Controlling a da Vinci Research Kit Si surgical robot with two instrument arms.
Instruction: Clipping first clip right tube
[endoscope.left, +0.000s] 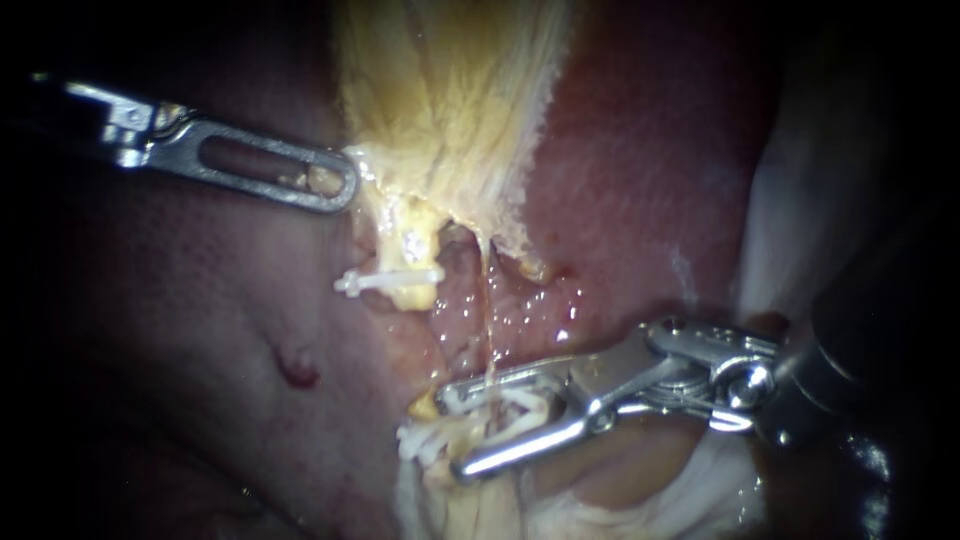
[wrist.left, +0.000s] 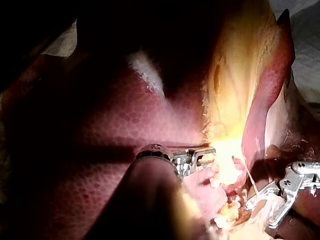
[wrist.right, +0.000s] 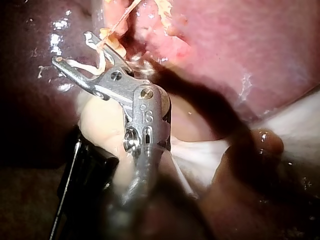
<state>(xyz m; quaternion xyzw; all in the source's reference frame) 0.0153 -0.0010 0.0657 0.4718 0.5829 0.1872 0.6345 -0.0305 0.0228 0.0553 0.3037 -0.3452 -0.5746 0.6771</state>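
Observation:
My right instrument (endoscope.left: 455, 430) comes in from the right; its jaws stand apart with a white clip (endoscope.left: 500, 405) seated between them. The clip straddles a thin pale tube (endoscope.left: 488, 320) that runs down from the yellow gallbladder (endoscope.left: 450, 100). Another white clip (endoscope.left: 390, 281) sits across a stub of tissue to the left. My left instrument (endoscope.left: 335, 185) grips the gallbladder's edge with its slotted jaws. In the right wrist view the right instrument (wrist.right: 72, 48) holds the clip (wrist.right: 85, 65) around the tube (wrist.right: 122, 17). The left wrist view shows the left instrument (wrist.left: 205, 159) and the right instrument (wrist.left: 260, 212).
Dark red liver (endoscope.left: 180, 300) lies under and left of the work, with a small bleeding spot (endoscope.left: 298, 372). Whitish tissue (endoscope.left: 800, 200) lies at the right behind the right instrument's shaft. Pale fatty tissue (endoscope.left: 470, 500) sits below the open jaws.

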